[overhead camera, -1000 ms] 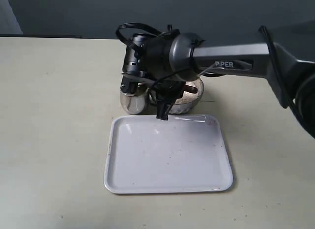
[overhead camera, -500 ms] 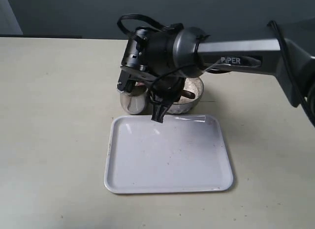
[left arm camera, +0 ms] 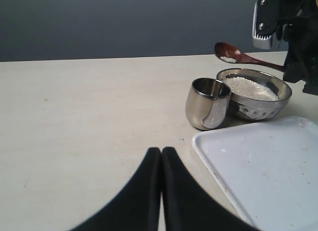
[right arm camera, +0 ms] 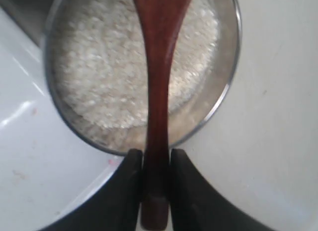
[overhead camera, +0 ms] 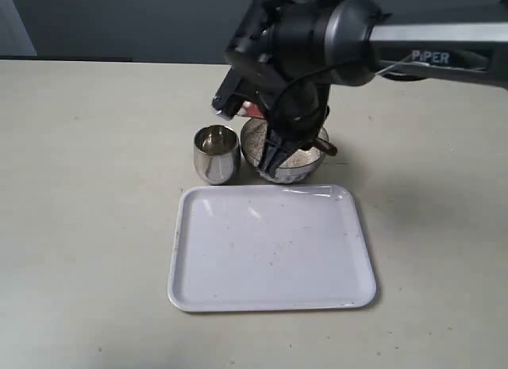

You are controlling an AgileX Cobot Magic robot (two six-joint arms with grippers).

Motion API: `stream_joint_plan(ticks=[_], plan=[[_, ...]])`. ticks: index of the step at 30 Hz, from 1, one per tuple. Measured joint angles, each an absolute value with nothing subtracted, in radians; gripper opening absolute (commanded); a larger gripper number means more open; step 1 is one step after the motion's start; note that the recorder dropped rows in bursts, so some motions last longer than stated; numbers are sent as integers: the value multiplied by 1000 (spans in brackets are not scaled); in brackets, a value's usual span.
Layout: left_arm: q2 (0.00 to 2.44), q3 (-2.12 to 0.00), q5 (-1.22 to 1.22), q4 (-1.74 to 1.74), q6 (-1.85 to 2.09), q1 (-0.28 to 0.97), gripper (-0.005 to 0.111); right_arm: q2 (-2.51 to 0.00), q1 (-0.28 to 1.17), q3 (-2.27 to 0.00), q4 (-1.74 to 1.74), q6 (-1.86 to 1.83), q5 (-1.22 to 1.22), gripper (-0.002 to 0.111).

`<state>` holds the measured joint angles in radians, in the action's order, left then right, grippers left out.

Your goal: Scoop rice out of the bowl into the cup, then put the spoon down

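Observation:
The wooden spoon is pinched by its handle in my right gripper, which is shut on it. It hangs above the steel bowl, whose rice lies well below the rim. A few grains lie in the spoon's oval end. The steel cup stands just left of the bowl; its contents cannot be made out. The right arm covers much of the bowl from outside. My left gripper is shut on nothing, high over the table, short of the cup.
A white rectangular tray lies directly in front of the cup and bowl, its far edge almost touching them. It also shows as the tray beside my left gripper. A dark wall runs behind the beige table.
The right arm has swung slightly right, its gripper still over the bowl, carrying the spoon. The cup now stands uncovered. The left gripper shows no earlier frame.

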<state>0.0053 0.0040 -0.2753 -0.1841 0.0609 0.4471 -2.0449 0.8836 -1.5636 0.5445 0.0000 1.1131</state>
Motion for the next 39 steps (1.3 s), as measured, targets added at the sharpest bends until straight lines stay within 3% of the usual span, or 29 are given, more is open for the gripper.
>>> stream_joint_plan(ticks=[9, 15, 24, 32, 39], plan=[[5, 4, -275, -184, 61, 447, 1, -2036, 797, -1547, 598, -17, 1153, -1], [5, 4, -275, -184, 61, 447, 1, -2042, 797, -1358, 815, 65, 1105, -1], [5, 4, -275, -184, 61, 447, 1, -2042, 918, -1119, 1322, 501, 1046, -1], [5, 4, -275, -184, 61, 447, 1, -2042, 920, -1108, 1362, 574, 1055, -1], [5, 4, -275, -184, 61, 447, 1, -1935, 920, -1108, 1165, 576, 1040, -1]])
